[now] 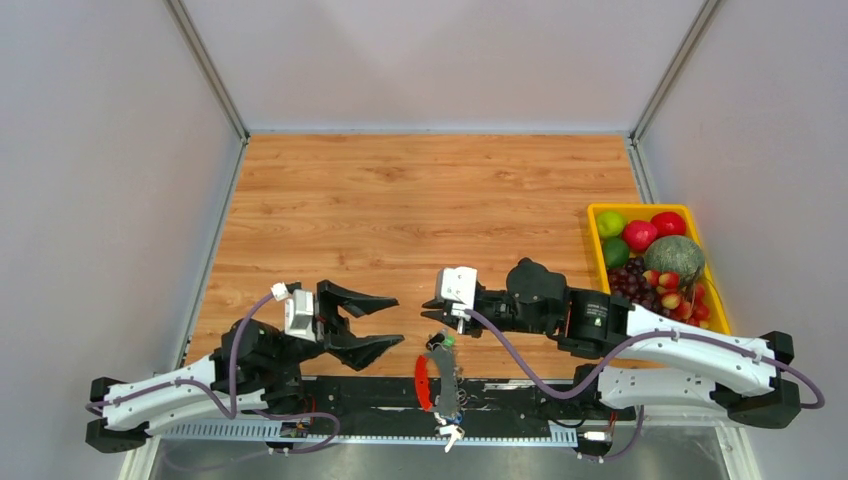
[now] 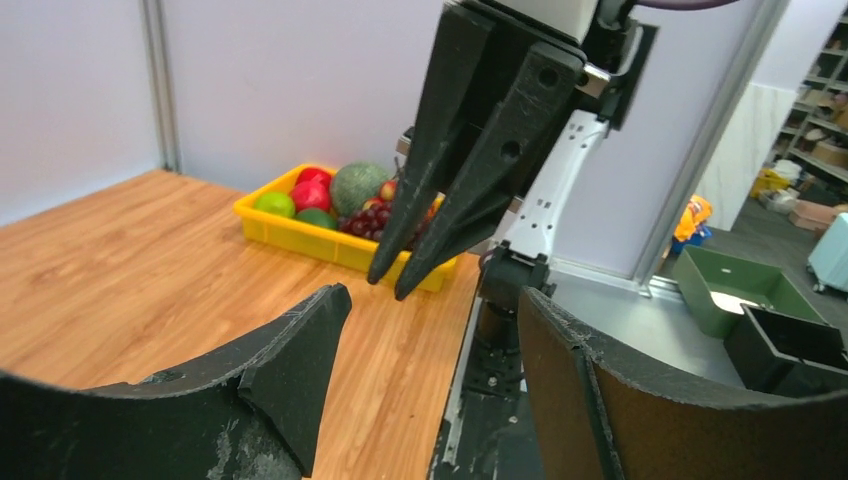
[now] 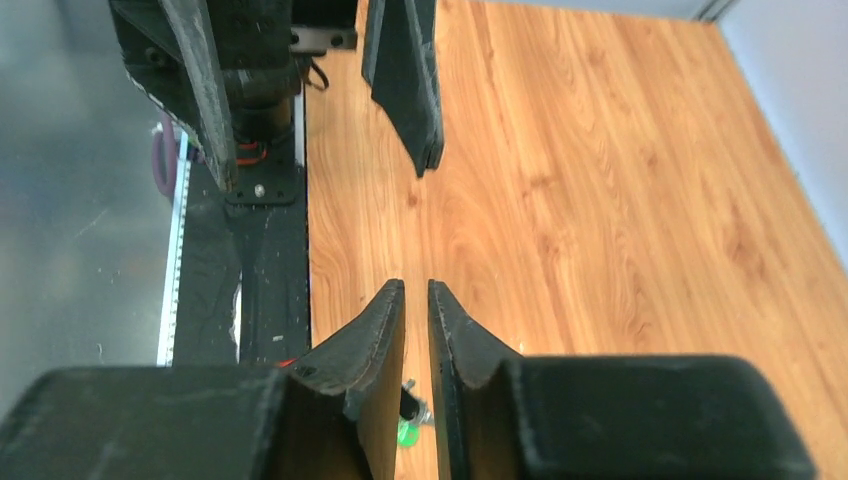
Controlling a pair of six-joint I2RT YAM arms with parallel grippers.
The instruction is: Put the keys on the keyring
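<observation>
The keyring lies across the table's front edge onto the black base rail, with a red loop, a silvery chain and a green tag. Small pale keys sit at its near end. My right gripper hovers high above the tag end. In the right wrist view its jaws stand a narrow gap apart with nothing between them, and the green tag and a small dark and silver piece show below. My left gripper is wide open and empty, facing the right gripper from the left.
A yellow tray of fruit stands at the table's right edge, also in the left wrist view. Grey walls close the table on three sides. The black base rail runs along the front edge.
</observation>
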